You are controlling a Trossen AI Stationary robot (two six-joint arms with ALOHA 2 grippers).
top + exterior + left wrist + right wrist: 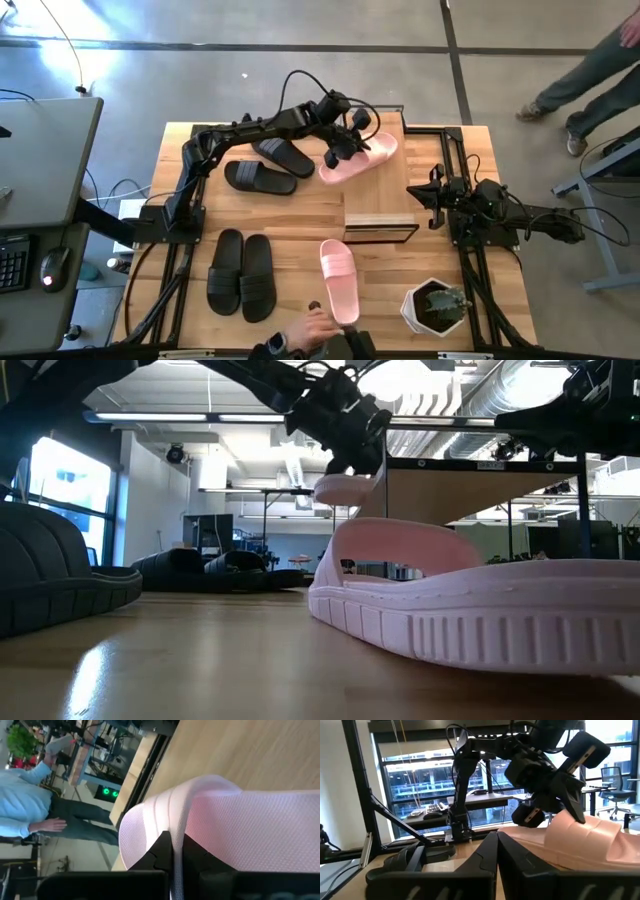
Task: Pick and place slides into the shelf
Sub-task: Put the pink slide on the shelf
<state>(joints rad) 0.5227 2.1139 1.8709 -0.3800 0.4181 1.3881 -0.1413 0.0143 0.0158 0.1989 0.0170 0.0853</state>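
My left gripper [343, 148] reaches to the table's far side and is shut on a light pink slide [360, 157], which hangs by the far end of the shelf [380, 205], a light plank top on a thin black frame. In the low view this slide [345, 488] hangs below the gripper. The second pink slide [338, 280] lies sole down near the table's near edge. One black pair [240, 272] lies to its left, and another black pair [265, 168] lies at the far left. My right gripper [428, 196] waits, shut, to the right of the shelf. My left gripper pinches the pink slide's wide strap [175, 827] between its two fingers [160, 852]; a thin pink strip shows between them. The fingers come from above, slanting in from the table's left. The slide is clear of the table; I cannot tell whether it touches the shelf.
A person's hand [308, 328] reaches in over the near edge beside the near pink slide. A potted plant in a white pot [435, 305] stands at the near right corner. Another person's legs [585, 70] show beyond the far right corner. Bare wood lies between the two black pairs.
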